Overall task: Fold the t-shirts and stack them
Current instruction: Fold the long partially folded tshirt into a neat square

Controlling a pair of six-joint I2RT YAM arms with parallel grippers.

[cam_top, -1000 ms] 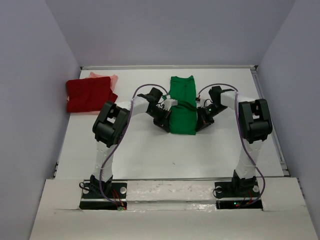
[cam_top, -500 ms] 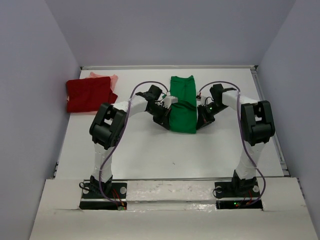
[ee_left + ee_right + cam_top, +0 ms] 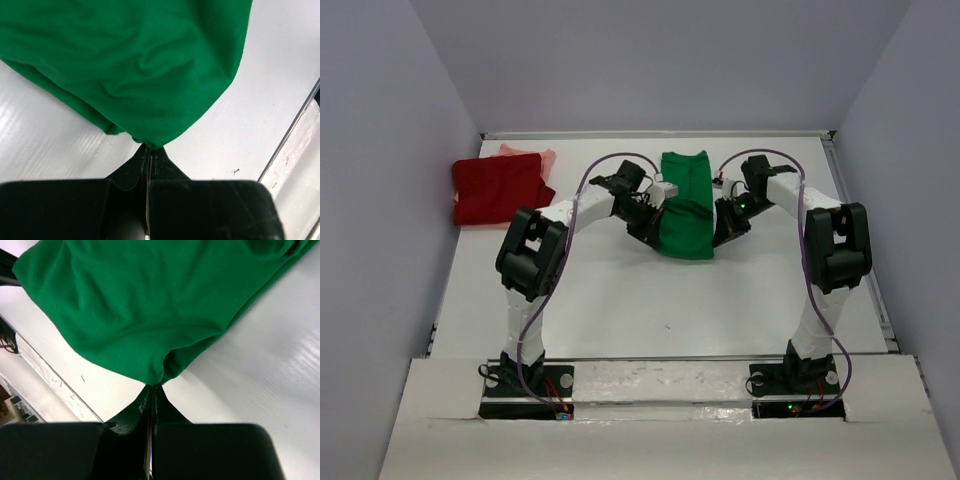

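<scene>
Two near corners of the green shirt (image 3: 686, 205), which lies mid-counter (image 3: 620, 300), are pinched tight: one by the left claw (image 3: 148, 148), one by the right claw (image 3: 152, 386). Carry both corners level and in step toward the far hem so the fold lands square.

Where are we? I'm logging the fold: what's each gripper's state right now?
Left gripper: closed, pinching an edge of the green t-shirt.
Right gripper: closed, pinching another edge of the same shirt.
</scene>
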